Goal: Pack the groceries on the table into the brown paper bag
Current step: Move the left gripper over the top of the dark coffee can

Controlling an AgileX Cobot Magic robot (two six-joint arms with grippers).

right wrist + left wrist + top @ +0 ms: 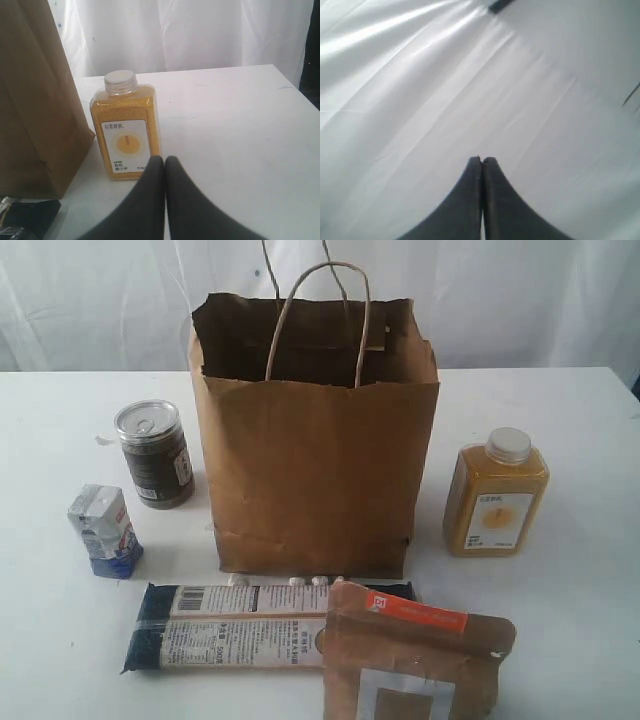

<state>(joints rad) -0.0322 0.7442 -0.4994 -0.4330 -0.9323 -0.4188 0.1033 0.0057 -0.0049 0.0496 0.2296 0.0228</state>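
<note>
Brown paper bag (315,470) stands upright, mouth open for loading, on the table (560,620), with can (153,453), carton (103,530), millet bottle (496,495), packet (225,625) and pouch (410,660) set around it within reach; left gripper (481,161) and right gripper (160,161) both clenched empty, right facing the bottle, likely first pick.

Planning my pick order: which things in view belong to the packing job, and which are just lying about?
Job: brown paper bag, dark can, white-blue carton, millet bottle, dark-blue packet, brown pouch with orange strip, table.
Lying about: small white bits at the bag's base, white curtain behind.
</note>
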